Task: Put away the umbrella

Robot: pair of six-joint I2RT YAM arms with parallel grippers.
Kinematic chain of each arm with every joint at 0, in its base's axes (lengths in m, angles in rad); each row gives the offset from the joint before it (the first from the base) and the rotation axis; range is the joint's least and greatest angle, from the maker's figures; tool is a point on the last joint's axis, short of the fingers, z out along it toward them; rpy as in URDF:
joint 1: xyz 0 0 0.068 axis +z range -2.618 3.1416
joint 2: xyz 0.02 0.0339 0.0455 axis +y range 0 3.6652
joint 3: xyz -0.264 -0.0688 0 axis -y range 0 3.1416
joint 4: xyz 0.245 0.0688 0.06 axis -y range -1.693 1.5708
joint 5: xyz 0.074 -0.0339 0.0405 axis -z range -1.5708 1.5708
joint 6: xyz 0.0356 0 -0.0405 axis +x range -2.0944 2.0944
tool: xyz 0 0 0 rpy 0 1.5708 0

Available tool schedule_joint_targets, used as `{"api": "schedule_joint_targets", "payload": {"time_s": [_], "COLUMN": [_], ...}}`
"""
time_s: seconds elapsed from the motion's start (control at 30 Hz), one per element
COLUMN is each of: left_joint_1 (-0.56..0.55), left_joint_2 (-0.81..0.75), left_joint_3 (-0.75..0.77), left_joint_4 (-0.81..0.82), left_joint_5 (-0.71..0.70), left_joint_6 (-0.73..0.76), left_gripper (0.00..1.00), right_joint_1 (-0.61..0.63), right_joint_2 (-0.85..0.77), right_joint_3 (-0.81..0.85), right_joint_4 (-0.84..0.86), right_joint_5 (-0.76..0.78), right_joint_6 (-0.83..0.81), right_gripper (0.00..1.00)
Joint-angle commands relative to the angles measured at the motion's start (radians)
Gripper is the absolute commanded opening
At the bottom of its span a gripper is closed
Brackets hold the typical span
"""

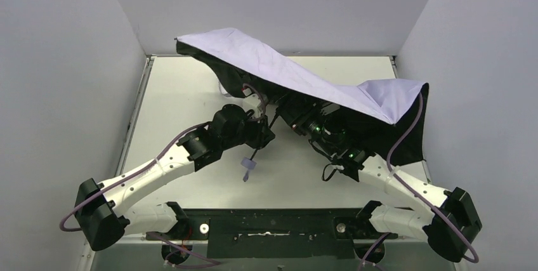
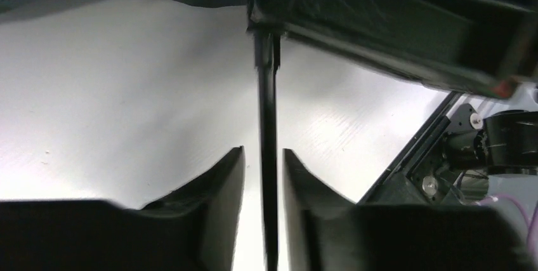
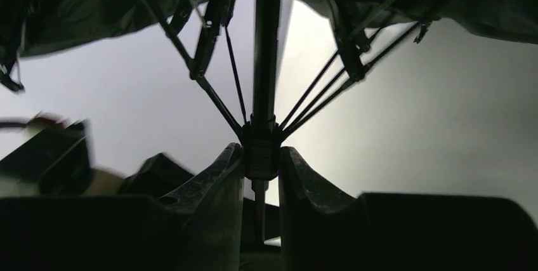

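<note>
The umbrella (image 1: 279,68) is open, its pale lavender canopy spread above the table's middle and back right, with a black underside. Its small lavender handle (image 1: 249,166) hangs low near the centre. My left gripper (image 1: 265,132) stands around the thin black shaft (image 2: 267,112). In the left wrist view the gripper (image 2: 264,152) has its jaws close together, with light showing on both sides of the shaft. My right gripper (image 3: 261,150) is shut on the black runner (image 3: 260,132) where the ribs (image 3: 209,90) meet. From above it (image 1: 297,118) is partly hidden under the canopy.
The white table (image 1: 190,106) is walled by grey panels on the left, back and right. The canopy's right edge (image 1: 412,125) droops near the right wall. Purple cables (image 1: 406,131) run along both arms. A black base rail (image 1: 273,223) lies at the near edge.
</note>
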Motion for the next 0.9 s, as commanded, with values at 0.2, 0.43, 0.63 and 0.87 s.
{"api": "schedule_joint_targets", "payload": {"time_s": [0.2, 0.43, 0.63, 0.87], "left_joint_1": [-0.001, -0.035, -0.036, -0.034], "left_joint_2": [-0.183, -0.240, -0.201, -0.136], "left_joint_3": [-0.092, -0.184, -0.180, -0.167], "left_joint_4": [0.028, 0.003, 0.036, 0.103], "left_joint_5": [0.021, 0.015, 0.008, -0.015], "left_joint_6": [-0.087, -0.129, -0.114, -0.099], "left_gripper": [0.73, 0.80, 0.78, 0.63], "right_joint_1": [-0.203, -0.246, -0.249, -0.252], "right_joint_2": [0.023, 0.075, 0.076, 0.058], "right_joint_3": [0.055, 0.090, 0.087, 0.073], "right_joint_4": [0.076, 0.131, 0.135, 0.122], "right_joint_5": [0.024, 0.005, -0.003, -0.015], "right_joint_6": [0.035, 0.064, 0.071, 0.080], "right_gripper": [0.00, 0.00, 0.00, 0.00]}}
